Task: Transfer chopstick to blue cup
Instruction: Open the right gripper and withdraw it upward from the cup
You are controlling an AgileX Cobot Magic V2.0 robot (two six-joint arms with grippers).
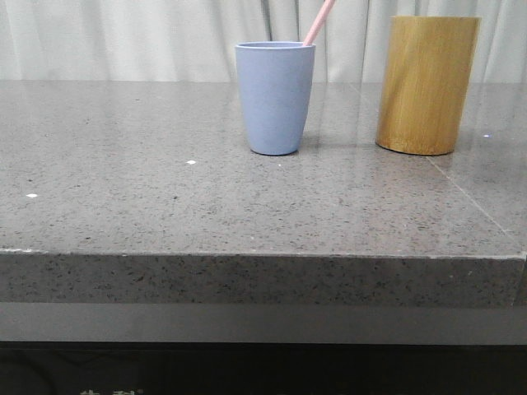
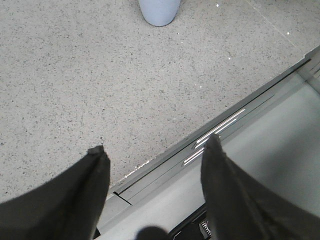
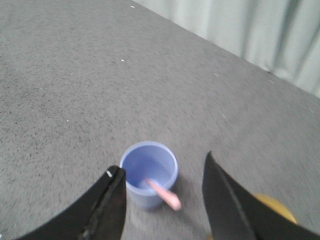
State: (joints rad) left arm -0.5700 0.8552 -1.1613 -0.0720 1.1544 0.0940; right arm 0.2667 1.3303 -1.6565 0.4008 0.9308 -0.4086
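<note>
The blue cup [image 1: 275, 97] stands upright on the grey stone table [image 1: 165, 197]. A pale pink chopstick [image 1: 319, 22] leans inside it and sticks out past the rim to the right. In the right wrist view the cup [image 3: 149, 172] sits below with the chopstick [image 3: 163, 193] resting in it. My right gripper [image 3: 162, 170] is open and empty, high above the cup. My left gripper [image 2: 155, 150] is open and empty over the table's near edge, far from the cup [image 2: 159, 11]. Neither gripper shows in the front view.
A taller yellow-brown bamboo holder [image 1: 426, 84] stands to the right of the cup; its rim shows in the right wrist view [image 3: 272, 206]. A metal rail [image 2: 220, 127] runs along the table's front edge. White curtains [image 1: 123, 37] hang behind the table.
</note>
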